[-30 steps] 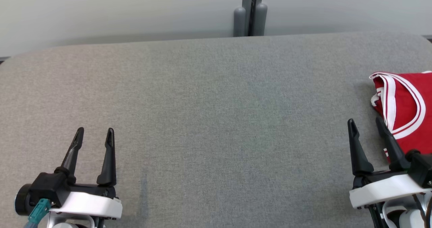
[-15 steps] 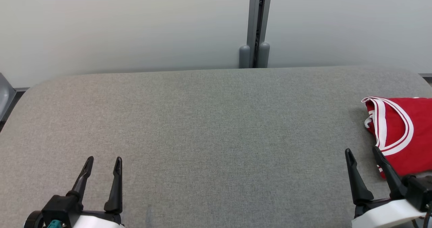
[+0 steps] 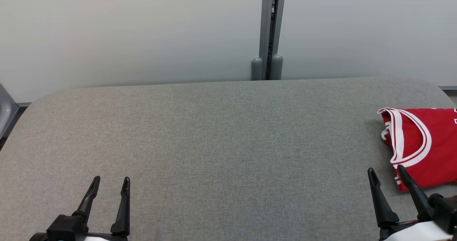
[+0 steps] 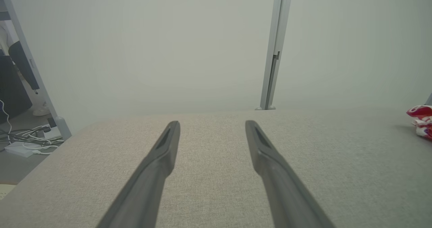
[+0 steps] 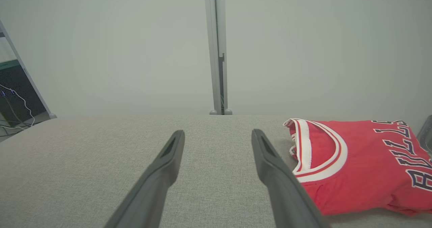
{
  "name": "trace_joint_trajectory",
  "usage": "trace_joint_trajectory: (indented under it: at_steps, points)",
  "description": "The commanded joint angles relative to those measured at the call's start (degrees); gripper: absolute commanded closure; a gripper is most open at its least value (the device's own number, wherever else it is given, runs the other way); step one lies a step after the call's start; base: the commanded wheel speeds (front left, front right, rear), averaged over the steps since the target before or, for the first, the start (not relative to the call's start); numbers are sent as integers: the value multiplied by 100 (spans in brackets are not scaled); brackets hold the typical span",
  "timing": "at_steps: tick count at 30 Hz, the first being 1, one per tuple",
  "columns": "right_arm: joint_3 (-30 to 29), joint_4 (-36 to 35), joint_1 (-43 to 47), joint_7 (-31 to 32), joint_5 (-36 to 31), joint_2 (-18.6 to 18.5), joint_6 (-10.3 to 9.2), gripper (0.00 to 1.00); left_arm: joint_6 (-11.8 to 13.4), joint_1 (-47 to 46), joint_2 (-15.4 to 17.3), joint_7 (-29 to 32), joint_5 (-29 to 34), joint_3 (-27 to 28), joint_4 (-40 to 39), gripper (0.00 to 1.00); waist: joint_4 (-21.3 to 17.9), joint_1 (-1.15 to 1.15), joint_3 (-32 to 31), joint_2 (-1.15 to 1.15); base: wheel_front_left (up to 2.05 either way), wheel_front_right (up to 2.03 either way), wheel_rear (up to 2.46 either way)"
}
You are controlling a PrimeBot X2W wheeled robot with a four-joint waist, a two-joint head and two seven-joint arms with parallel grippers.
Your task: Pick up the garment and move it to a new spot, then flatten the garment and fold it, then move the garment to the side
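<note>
1. Counter [image 3: 214, 134]: grey fabric-covered surface w/ rounded far corners, spanning the head view. A pale wall [image 3: 125, 30] stands behind it, split by a grey vertical post [image 3: 267, 30].
2. Garment [image 3: 425, 144]: red sleeveless jersey w/ white-and-red trim, lying folded compactly on the counter at its right end, partly cut off by the frame edge. The right wrist view shows dark lettering across it; the word runs out of frame, possibly "BULLS".
3. Left tool [image 3: 111, 179]: lower left of the head view, over the counter's near edge. Fingers stand spread apart w/ nothing btwn them, tips pointing toward the wall. It is well apart from the garment.
4. Right tool [image 3: 386, 169]: lower right, fingers likewise spread wide and empty. Its outer finger appears in front of the garment's near-left corner.
5. Left wrist view: the garment appears as a small red-and-white bundle at far right. Cables [image 4: 30, 143] lie on the floor past the counter's left end.
</note>
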Motion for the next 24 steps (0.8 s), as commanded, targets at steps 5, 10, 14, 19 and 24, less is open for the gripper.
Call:
trace_joint_trajectory:
  at_steps: [5, 10, 14, 19, 24]
  points:
    - [-51, -78, 79, 38, -31, -5, 2, 0, -17, 5, 68, 43, 13, -41, 7, 0, -9, 0, -5, 0, 0, 0, 0]
    - [-46, -42, 68, 2, -2, 12, 2, 0, 19, -43, 92, 46, 23, -65, 20, 0, -7, 0, 10, 0, 0, 0, 0]
    - [-49, -21, 50, -27, 16, 18, 2, 0, 26, -83, 99, 21, 3, -75, 19, 0, -13, 0, 28, 0, 0, 0, 0]
    - [-45, -13, 33, -37, 21, 26, 2, 0, 43, -81, 106, 0, -36, -73, 14, 0, -21, 0, 48, 0, 0, 0, 0]
    - [-55, -16, 50, -56, 21, 37, 2, 0, 53, -68, 100, -39, -43, -91, 11, 0, -18, 0, 58, 0, 0, 0, 0]
